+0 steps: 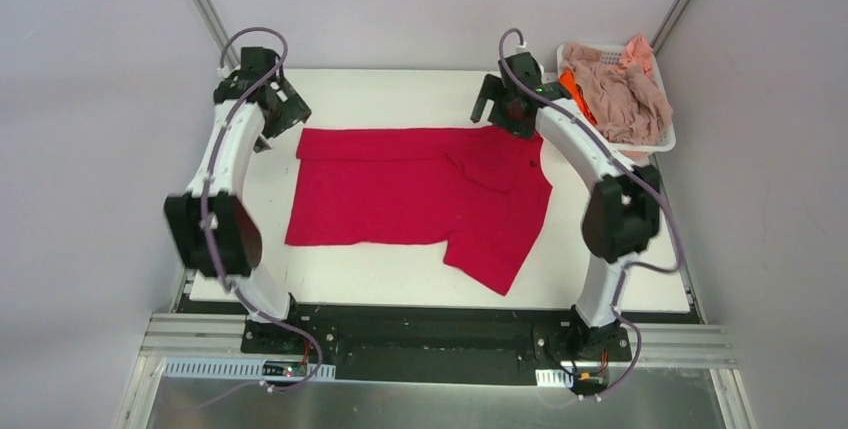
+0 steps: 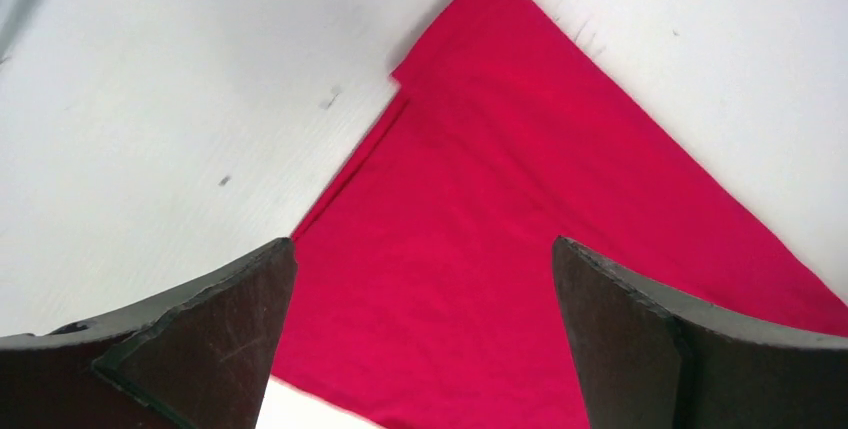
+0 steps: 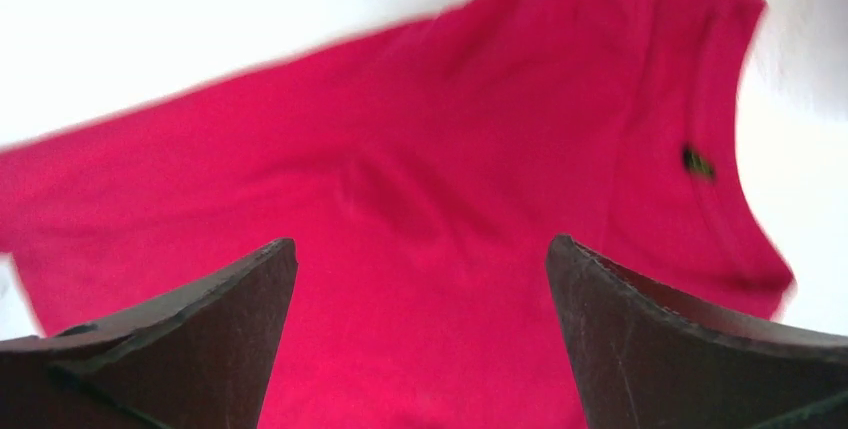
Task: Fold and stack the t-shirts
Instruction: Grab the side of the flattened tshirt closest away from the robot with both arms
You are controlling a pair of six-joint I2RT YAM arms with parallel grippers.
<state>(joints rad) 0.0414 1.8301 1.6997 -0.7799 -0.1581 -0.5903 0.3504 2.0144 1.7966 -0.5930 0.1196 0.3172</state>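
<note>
Basket (image 1: pixel 598 48) holds beige shirts (image 1: pixel 625 99), perhaps orange one (image 1: pixel 571 82).

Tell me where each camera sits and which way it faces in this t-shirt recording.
Top external: above and behind the arm bases, looking down on the table, the red t-shirt and the white basket; both arms show whole, with the left tool and right tool.
Left wrist: on the left arm, looking past its open fingers at a shirt corner.
Right wrist: on the right arm, looking past its open fingers at the collar end.
Shared: all three see the red t-shirt.
</note>
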